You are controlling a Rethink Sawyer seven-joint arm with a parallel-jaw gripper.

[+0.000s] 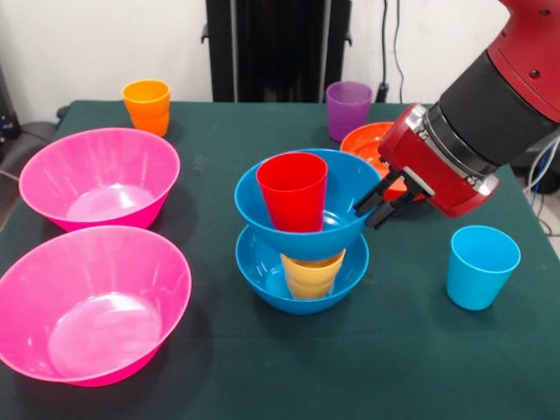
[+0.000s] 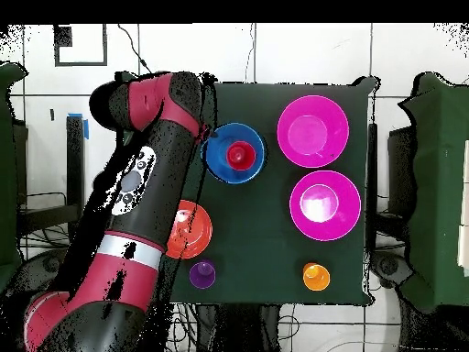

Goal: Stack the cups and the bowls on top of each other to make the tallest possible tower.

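Front view shows the claw [image 1: 378,206] closed on the top blue bowl's [image 1: 346,188] rim; overhead, the arm [image 2: 147,183] hides it.

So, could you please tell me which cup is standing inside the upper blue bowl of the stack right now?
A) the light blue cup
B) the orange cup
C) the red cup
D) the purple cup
C: the red cup stands upright inside the upper blue bowl, while the light blue cup, the purple cup and the orange cup each stand apart on the table.
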